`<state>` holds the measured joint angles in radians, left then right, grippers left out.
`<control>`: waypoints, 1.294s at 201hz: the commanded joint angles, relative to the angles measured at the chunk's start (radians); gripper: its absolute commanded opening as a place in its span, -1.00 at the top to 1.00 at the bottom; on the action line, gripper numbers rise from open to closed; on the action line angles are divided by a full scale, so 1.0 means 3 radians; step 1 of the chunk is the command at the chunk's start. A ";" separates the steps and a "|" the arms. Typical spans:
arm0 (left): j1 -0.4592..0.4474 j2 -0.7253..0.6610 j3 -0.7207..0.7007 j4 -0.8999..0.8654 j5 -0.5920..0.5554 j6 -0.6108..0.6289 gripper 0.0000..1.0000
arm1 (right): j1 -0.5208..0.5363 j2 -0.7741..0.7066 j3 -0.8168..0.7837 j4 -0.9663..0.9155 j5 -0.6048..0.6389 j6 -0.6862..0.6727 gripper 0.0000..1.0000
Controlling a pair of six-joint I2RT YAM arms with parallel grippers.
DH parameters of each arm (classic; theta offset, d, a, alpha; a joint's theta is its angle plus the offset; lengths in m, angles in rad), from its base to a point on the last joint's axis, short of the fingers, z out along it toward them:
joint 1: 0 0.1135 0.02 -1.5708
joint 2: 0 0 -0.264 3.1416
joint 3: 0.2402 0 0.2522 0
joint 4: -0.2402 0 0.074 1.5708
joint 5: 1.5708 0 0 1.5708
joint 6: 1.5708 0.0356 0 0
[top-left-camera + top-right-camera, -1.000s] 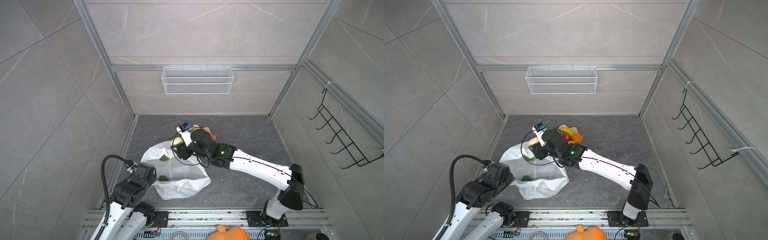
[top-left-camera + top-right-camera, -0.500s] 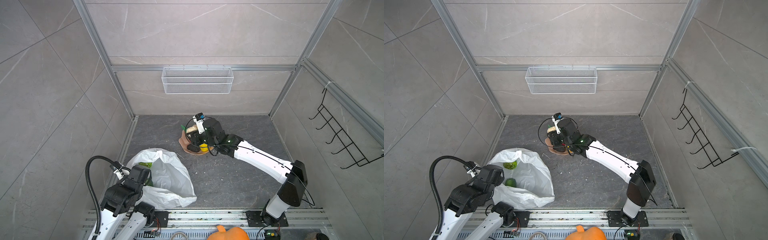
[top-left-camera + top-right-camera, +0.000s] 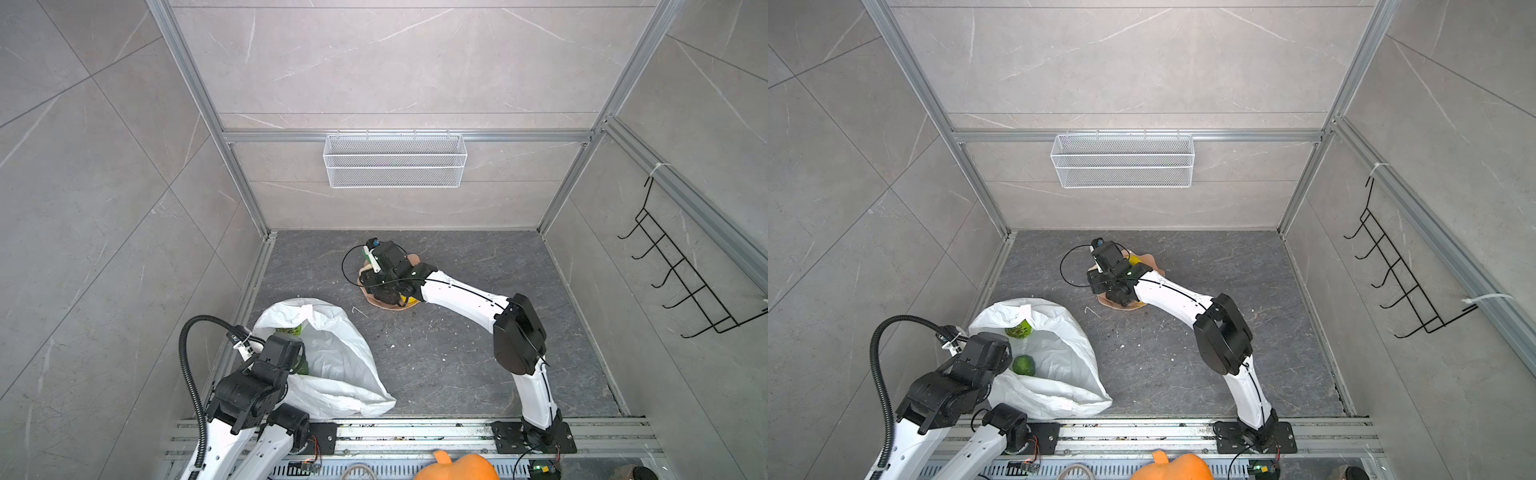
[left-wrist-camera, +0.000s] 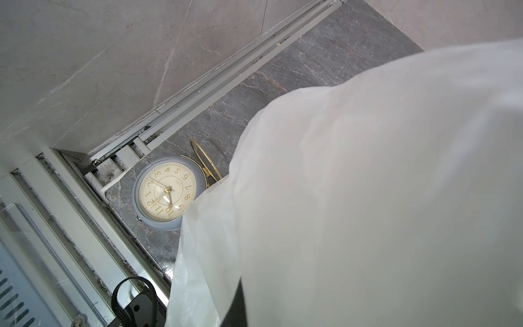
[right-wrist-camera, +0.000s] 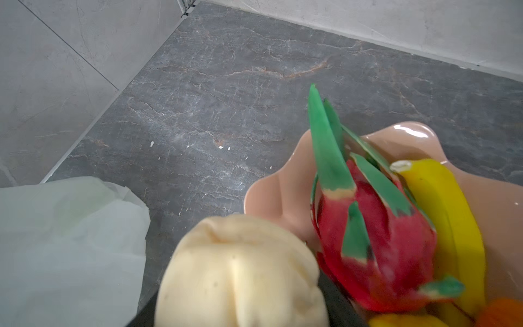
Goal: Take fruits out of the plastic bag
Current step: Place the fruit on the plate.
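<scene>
Grey floor (image 5: 226, 85); beige fruit (image 5: 240, 269) inside right pincer (image 5: 240, 307)

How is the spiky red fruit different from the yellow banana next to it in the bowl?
The dragon fruit is red-pink with pointed green leaves, but the banana is plain yellow. The dragon fruit is plump and oval, while the banana is long, curved and smooth. Both lie side by side in the peach bowl.

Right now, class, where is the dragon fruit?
In the right wrist view the dragon fruit lies in the peach bowl, between the banana and a beige fruit; the bowl sits farther back, right of the bag.
</scene>
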<state>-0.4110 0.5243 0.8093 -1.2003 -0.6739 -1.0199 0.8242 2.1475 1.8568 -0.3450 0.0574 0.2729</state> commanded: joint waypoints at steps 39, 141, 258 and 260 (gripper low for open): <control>-0.0005 -0.0054 -0.0003 0.0089 0.0007 0.0065 1.00 | -0.0025 0.0519 0.0577 -0.0369 0.0152 -0.0066 0.04; -0.0005 -0.0078 -0.0010 0.0115 0.0027 0.0086 1.00 | -0.0027 0.0786 0.0895 -0.0571 0.0310 -0.0092 -0.52; -0.0005 -0.0020 -0.0188 0.0276 0.0645 0.0003 1.00 | 0.0397 -0.1213 -0.0804 -0.0160 0.0269 -0.0019 -0.51; -0.0005 -0.0020 -0.0198 0.0282 0.0653 -0.0006 1.00 | 0.0432 -0.1264 -0.0855 -0.0146 0.0257 -0.0010 -0.50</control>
<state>-0.4110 0.5106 0.7818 -1.1427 -0.5671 -0.9993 0.8650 1.9766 1.7306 -0.4599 0.1482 0.2523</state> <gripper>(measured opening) 0.049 0.775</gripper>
